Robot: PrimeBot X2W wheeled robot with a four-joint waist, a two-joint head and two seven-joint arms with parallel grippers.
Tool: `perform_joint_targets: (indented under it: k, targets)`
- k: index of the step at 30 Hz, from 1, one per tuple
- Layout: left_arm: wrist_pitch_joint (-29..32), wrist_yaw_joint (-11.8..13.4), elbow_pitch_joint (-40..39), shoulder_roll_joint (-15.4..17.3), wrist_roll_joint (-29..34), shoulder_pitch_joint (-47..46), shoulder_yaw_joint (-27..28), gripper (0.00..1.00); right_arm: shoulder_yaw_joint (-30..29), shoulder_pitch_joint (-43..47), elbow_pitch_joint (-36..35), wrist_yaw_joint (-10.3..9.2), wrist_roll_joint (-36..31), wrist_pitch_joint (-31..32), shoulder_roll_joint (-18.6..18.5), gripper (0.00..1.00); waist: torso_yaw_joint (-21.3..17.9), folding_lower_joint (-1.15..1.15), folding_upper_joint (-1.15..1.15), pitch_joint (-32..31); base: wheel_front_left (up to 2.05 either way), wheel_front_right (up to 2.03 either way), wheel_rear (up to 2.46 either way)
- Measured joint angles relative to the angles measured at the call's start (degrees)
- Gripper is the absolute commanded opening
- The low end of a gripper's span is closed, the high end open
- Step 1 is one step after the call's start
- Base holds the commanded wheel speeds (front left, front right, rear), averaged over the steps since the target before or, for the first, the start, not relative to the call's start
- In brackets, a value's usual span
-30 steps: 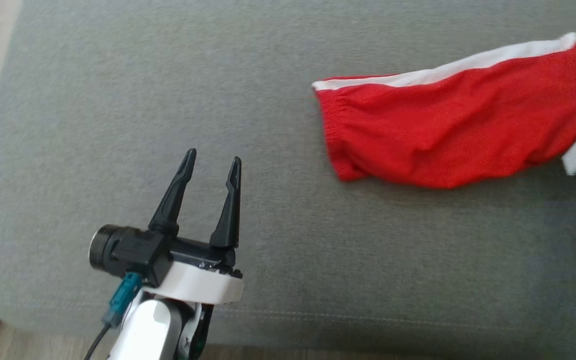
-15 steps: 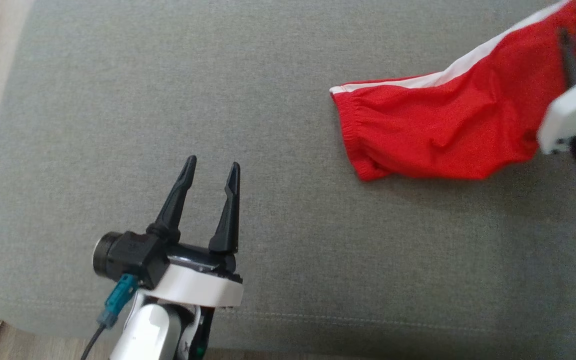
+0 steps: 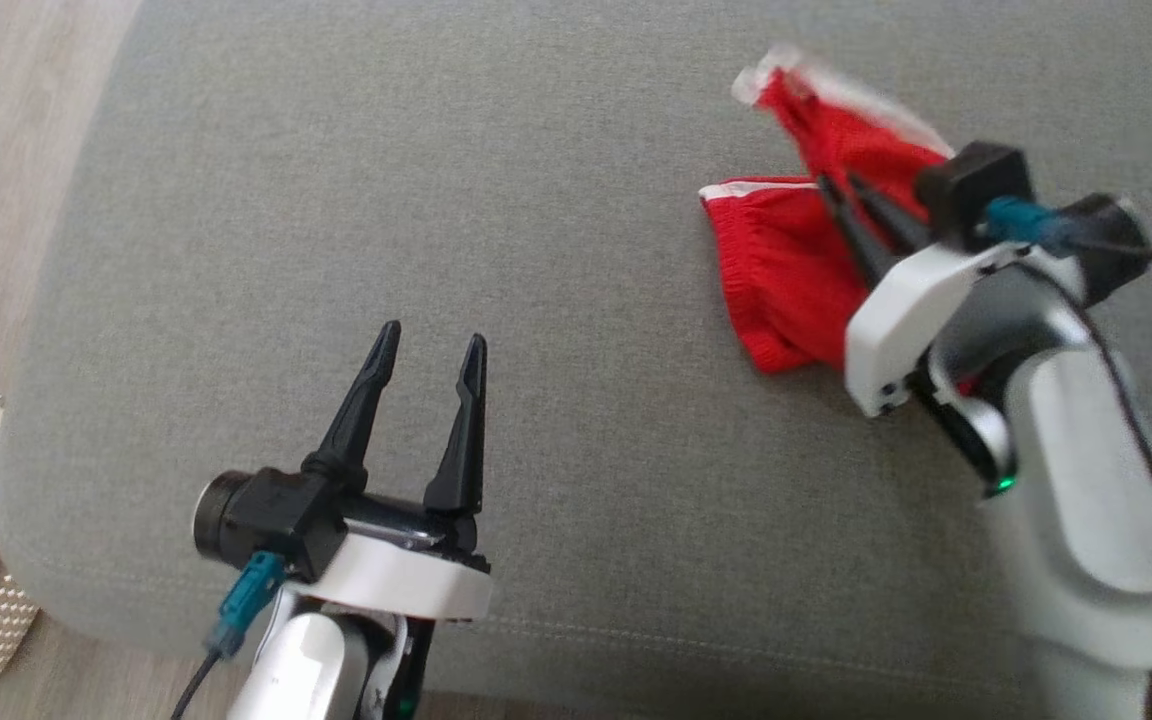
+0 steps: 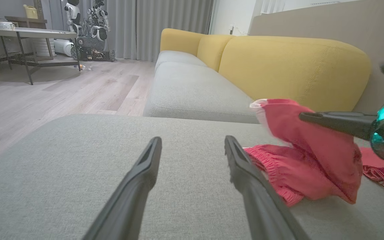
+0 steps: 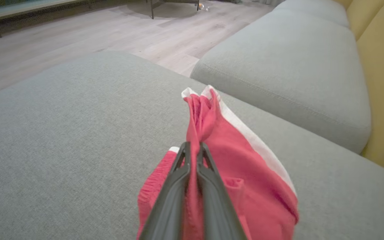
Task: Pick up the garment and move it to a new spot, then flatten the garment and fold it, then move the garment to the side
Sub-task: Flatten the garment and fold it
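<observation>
With right claw [image 5: 194, 145] pinched shut on the red garment [image 3: 784, 285], half lifted off the grey cushion [image 3: 536, 200], left claw [image 3: 433, 335] wide and idle: lay the held end over the rest of the garment and let go.

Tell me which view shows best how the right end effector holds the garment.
Right wrist view: the right end effector pinches a bunched fold of the garment, close up. Head view shows it blurred; left wrist view, from the side.

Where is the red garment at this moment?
In the head view the red garment is at the right on the grey cushion, one end pinched and held up by the right gripper, apart from the open left gripper.
</observation>
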Motion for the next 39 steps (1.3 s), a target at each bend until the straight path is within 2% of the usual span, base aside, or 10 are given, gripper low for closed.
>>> perform_joint_targets:
  k: [9,10,11,12,15,20,28,32,39]
  targets:
    - [0.0,0.19,0.9,0.0,-1.07,0.1,-0.45,1.0,3.35,3.08,8.91,0.0,-0.01,-4.49,5.3,0.0,1.49,0.0,0.0,-0.89,0.0,0.0,0.0]
    - [0.0,0.19,1.05,0.0,-1.16,0.25,-0.47,1.0,3.59,3.35,9.68,0.0,-0.01,-4.92,5.56,0.17,1.5,0.0,0.0,-1.12,0.0,0.0,0.0]
    - [0.0,0.19,1.22,0.0,-1.15,0.51,-0.57,1.0,3.64,3.5,10.47,0.0,-0.02,-5.37,5.84,0.8,1.49,0.0,0.0,-1.33,0.0,0.0,0.0]
    - [0.0,0.19,1.41,0.0,-1.15,0.85,-0.68,1.0,3.64,3.57,11.07,0.0,-0.36,-6.37,6.05,1.0,1.46,0.0,0.0,-1.52,0.0,0.0,0.0]
    - [0.0,0.24,1.79,0.0,-1.14,1.33,-0.98,1.0,3.28,3.77,11.58,0.0,-0.59,-10.49,6.59,1.0,1.26,0.0,0.0,-2.2,0.0,0.0,0.0]
    - [0.0,0.76,1.8,0.0,-0.81,2.2,-0.35,1.0,1.68,5.58,10.43,0.0,0.07,-20.96,7.71,1.0,0.59,0.0,0.0,-3.64,0.0,0.0,0.0]
    - [0.0,3.36,-0.13,0.02,2.05,5.33,3.44,1.0,-3.34,8.35,10.26,0.0,0.38,-36.31,6.55,1.0,-1.5,0.0,0.0,-7.56,0.0,0.0,0.0]
    - [0.0,4.5,-1.74,0.09,4.41,8.12,5.64,1.0,-7.89,10.28,10.76,0.0,-0.2,-39.51,5.82,1.0,-2.72,0.0,0.0,-9.89,0.0,0.0,0.0]
    - [0.0,5.83,-3.72,0.43,8.18,10.69,7.71,1.0,-13.22,15.45,9.2,0.0,-0.53,-40.0,5.57,1.0,-4.06,0.0,0.0,-12.11,0.0,0.0,0.0]
